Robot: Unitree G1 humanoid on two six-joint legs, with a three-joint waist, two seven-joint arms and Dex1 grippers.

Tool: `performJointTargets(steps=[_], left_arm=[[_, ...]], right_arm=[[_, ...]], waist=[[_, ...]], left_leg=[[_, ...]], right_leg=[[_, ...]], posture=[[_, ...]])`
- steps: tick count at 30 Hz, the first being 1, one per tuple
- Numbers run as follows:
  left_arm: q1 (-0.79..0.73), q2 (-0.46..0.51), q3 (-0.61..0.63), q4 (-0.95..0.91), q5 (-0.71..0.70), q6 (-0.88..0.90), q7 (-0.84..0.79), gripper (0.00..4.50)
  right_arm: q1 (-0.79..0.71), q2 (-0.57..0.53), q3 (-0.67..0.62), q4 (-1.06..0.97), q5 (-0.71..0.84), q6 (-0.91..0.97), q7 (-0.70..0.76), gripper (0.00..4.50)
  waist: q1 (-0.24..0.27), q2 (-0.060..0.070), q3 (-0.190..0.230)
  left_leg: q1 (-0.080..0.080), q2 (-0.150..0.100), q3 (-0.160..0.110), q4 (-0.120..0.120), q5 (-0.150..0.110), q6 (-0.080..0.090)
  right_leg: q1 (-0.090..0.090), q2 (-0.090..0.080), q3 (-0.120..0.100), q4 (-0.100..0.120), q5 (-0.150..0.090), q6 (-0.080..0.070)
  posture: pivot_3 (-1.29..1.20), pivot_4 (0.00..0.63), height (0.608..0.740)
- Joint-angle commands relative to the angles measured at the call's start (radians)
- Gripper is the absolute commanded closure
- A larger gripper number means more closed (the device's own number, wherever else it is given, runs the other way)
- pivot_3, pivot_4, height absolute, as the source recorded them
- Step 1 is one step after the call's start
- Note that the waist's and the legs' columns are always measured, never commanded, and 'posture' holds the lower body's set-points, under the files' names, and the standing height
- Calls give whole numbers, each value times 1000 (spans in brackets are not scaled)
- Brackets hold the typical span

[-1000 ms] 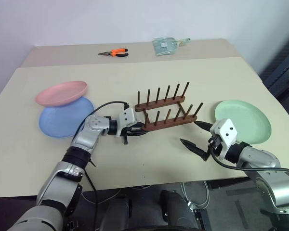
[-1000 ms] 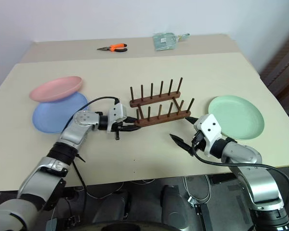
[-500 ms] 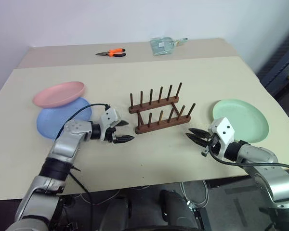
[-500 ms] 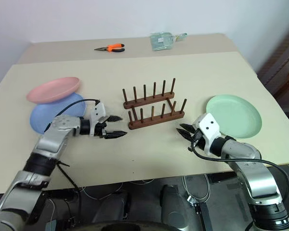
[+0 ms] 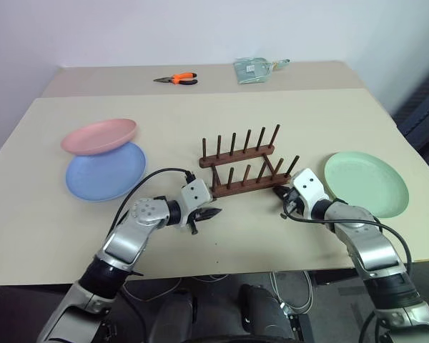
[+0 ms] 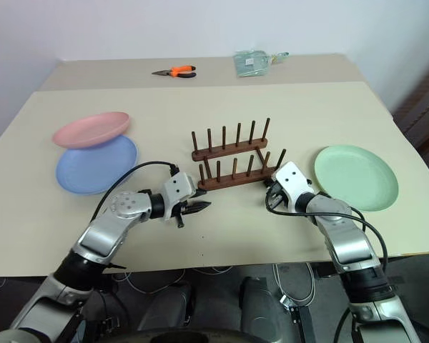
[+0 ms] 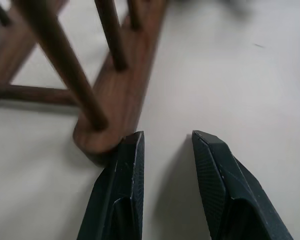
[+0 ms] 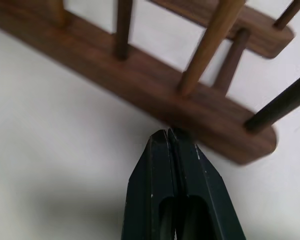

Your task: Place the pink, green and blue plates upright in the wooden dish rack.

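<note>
The wooden dish rack stands empty at the table's middle. The pink plate lies at the left, overlapping the far edge of the blue plate. At the right, the green plate lies flat. My left gripper is open at the left end of the rack's near rail; one finger touches that end, and nothing sits between the fingers. My right gripper is shut, its tips pressed against the right end of the near rail.
Orange-handled pliers and a clear plastic bag lie near the table's far edge. The front edge of the table runs beneath both arms.
The left gripper pulled away from the rack, opened wider, then came back to its left end with a narrower gap. The right gripper shut and moved forward to the rail's right end.
</note>
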Motion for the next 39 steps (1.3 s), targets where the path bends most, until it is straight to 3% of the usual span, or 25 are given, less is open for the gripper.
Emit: performJointTargets(steps=[1,13,15,18,19,22,25,29,33,35,39], left_arm=[[-36,-21,12,139,94,-21,136,2979],[-90,-46,41,250,100,-81,226,2979],[-67,-53,92,187,14,-53,181,3042],[22,-68,238,-77,-295,27,30,2171],[30,-81,303,-125,-364,55,41,1661],[-67,-132,552,-93,-431,84,306,254],[-202,-170,730,-22,-390,66,631,254],[-328,-329,967,-73,-370,-26,1141,254],[-273,-424,935,-187,-343,-18,1253,254],[-250,-488,959,-212,-384,5,1330,254],[-251,-509,1033,-167,-515,25,1376,254]], right_arm=[[-51,20,-2,66,-34,-52,-26,4500],[-152,67,-3,196,-56,-142,-20,4500],[-124,50,-17,124,9,-112,64,3943],[-69,32,-40,-67,140,-52,177,2722],[-58,28,-45,-111,162,-34,188,2222],[-28,10,-38,-195,185,4,211,827],[-13,13,-21,-206,176,7,213,827],[-21,18,8,-169,138,-28,215,827],[-37,25,13,-139,130,-45,211,827],[-40,28,15,-128,123,-56,209,827],[-37,31,18,-120,109,-72,204,827]], waist=[[-1,0,0],[-25,2,-3],[-26,2,-3],[-35,3,-3],[-34,3,-3],[-21,2,-2],[-21,-2,-3],[-20,-3,-4],[-17,-6,-2],[-6,-6,-2],[0,-7,-2]], left_leg=[[0,0,0,0,0,0],[3,0,0,-1,0,0],[3,0,0,-1,0,0],[1,1,0,-3,0,0],[0,2,0,-4,0,0],[-3,2,-1,-2,0,0],[-1,1,-4,0,1,-1],[0,0,-3,-1,1,-1],[-4,-2,-2,-2,1,-2],[-4,-2,-2,-2,1,-3],[-2,-2,-2,-1,2,-3]], right_leg=[[0,0,0,0,0,0],[0,1,0,2,2,3],[0,1,0,2,2,3],[-3,1,0,3,2,3],[-4,1,0,2,2,4],[-5,1,0,2,2,3],[-2,1,-3,2,1,5],[1,0,-2,-1,0,7],[-3,-1,-1,-2,4,8],[-2,-1,-1,-2,4,7],[-1,-1,-1,-2,4,7]], posture=[[0,150,740],[0,150,740],[0,150,740],[0,150,740],[0,150,740],[0,150,740],[0,150,740],[0,150,740],[0,150,740],[0,150,740],[0,150,740]])
